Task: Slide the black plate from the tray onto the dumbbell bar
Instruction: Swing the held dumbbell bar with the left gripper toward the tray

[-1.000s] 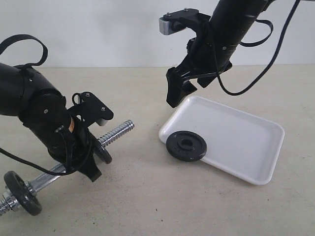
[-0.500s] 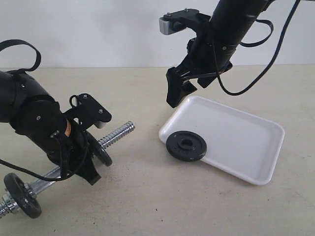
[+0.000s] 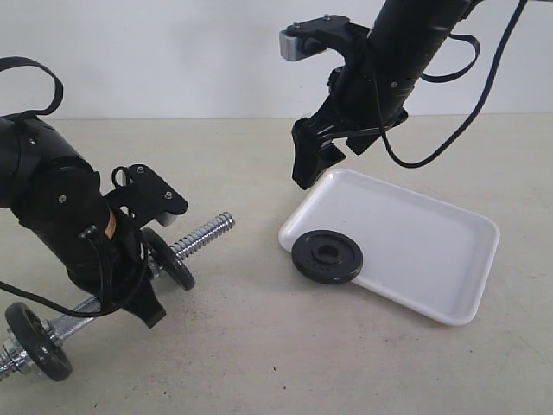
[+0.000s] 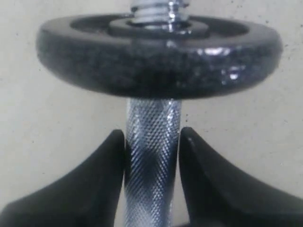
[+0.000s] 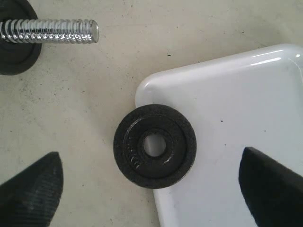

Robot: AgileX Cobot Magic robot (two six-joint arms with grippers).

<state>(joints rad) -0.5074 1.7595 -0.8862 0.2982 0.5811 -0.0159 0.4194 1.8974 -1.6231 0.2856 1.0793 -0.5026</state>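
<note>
Now my left gripper [image 4: 151,137] has slid toward the left of the frame, along the dumbbell bar [image 3: 203,235]. Its fingers sit close on both sides of the bar; I cannot tell if they pinch it. So the bar may be lying loose. My right gripper [image 3: 315,164] hangs spread wide above the tray [image 3: 432,251]. The tray holds only the black plate [image 3: 327,257], half over its lower left corner, not yet picked up.

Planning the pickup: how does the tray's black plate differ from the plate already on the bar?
The black plate lies nearly flat over the tray's corner, hole empty; the mounted plate stands on edge, the bar through it. The black plate lies unheld; the mounted plate sits by the left fingers. Both are round black discs.
</note>
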